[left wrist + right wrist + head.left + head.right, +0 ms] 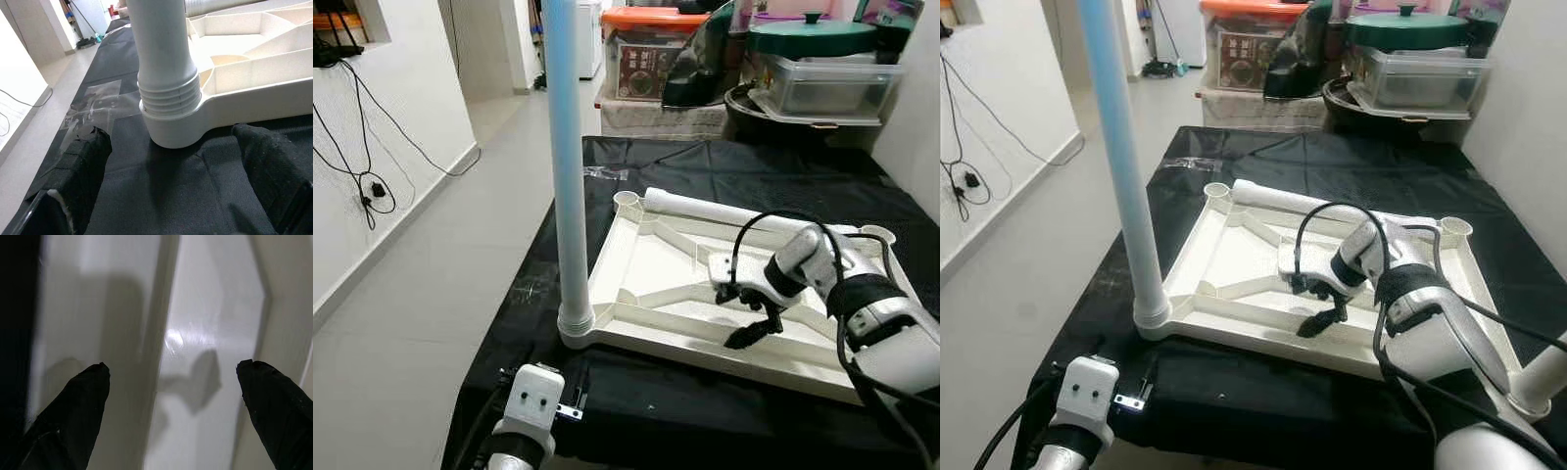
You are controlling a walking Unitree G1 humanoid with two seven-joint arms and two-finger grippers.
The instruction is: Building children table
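Note:
A white plastic table top [646, 264] lies upside down on a black cloth. One pale blue leg [570, 196] stands upright in its near-left corner socket [168, 98]. A second white leg [724, 211] lies along the far edge, between two empty corner sockets [626, 200] [878, 235]. My right gripper [749, 328] hangs over the ribbed underside near the front rail, open, its fingers [83, 396] pointing down with nothing between them. My left gripper [171, 134] is low at the cloth's near-left edge, open, facing the base of the upright leg without touching it.
Behind the cloth stand an orange-lidded box [651, 49], a clear bin [827, 83] and a green pot lid [813, 37]. Clear wrap [605, 173] lies on the cloth at far left. Tiled floor [431, 294] runs along the left, with cables [362, 176] on the wall.

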